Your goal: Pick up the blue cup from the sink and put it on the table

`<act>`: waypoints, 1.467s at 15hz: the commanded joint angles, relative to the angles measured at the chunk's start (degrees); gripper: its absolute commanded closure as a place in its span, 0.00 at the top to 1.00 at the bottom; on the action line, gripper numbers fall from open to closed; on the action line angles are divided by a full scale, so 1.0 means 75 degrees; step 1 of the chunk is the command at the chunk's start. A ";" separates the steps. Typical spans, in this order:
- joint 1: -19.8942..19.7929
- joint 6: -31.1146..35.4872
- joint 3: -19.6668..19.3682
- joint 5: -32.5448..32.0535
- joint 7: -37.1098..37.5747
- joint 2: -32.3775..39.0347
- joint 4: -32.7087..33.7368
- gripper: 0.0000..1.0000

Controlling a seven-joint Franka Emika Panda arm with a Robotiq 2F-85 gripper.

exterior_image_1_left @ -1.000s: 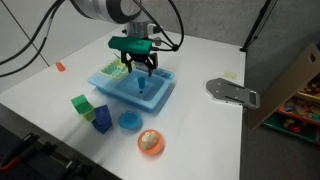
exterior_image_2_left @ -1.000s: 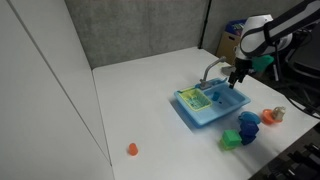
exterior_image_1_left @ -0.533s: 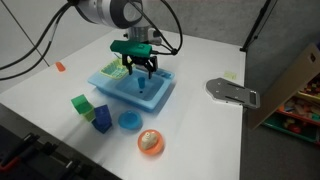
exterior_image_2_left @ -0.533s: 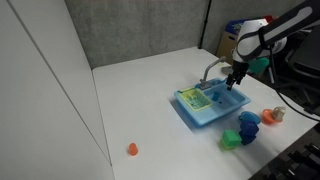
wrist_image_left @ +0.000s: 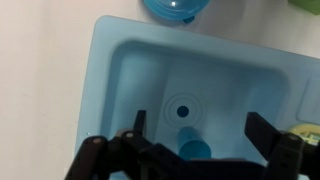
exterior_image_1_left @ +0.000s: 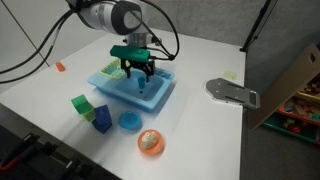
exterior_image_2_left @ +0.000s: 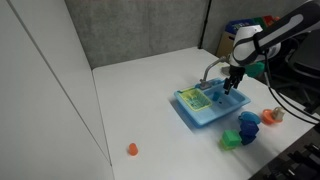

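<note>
The tiny blue cup (wrist_image_left: 192, 147) stands upright in the basin of the light blue sink (wrist_image_left: 125, 75), close to the drain. In the wrist view my gripper (wrist_image_left: 197, 135) is open, with one finger on each side of the cup and not touching it. In both exterior views the gripper (exterior_image_1_left: 139, 72) (exterior_image_2_left: 232, 83) hangs low over the sink (exterior_image_1_left: 160, 95) (exterior_image_2_left: 195, 115); the cup (exterior_image_1_left: 141, 85) shows there as a small blue post below the fingers. The sink sits on the white table (exterior_image_1_left: 190, 120) (exterior_image_2_left: 140, 110).
A flat blue round dish (exterior_image_1_left: 129, 121) (wrist_image_left: 180, 8), an orange bowl (exterior_image_1_left: 150, 142), a green block (exterior_image_1_left: 81, 104) and a dark blue block (exterior_image_1_left: 102, 118) lie in front of the sink. A grey metal piece (exterior_image_1_left: 232, 92) lies to one side. A small orange item (exterior_image_2_left: 132, 149) sits apart.
The gripper has dropped slightly lower over the sink basin. The cup and the other objects have not moved.
</note>
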 commanded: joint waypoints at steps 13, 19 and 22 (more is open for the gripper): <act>-0.0161 0.1223 0.0421 0.0006 -0.0234 0.1260 0.1043 1.00; -0.0253 0.1961 0.0515 -0.0006 -0.0290 0.1467 0.0971 1.00; -0.0315 0.2316 0.0554 0.0006 -0.0268 0.1439 0.0824 1.00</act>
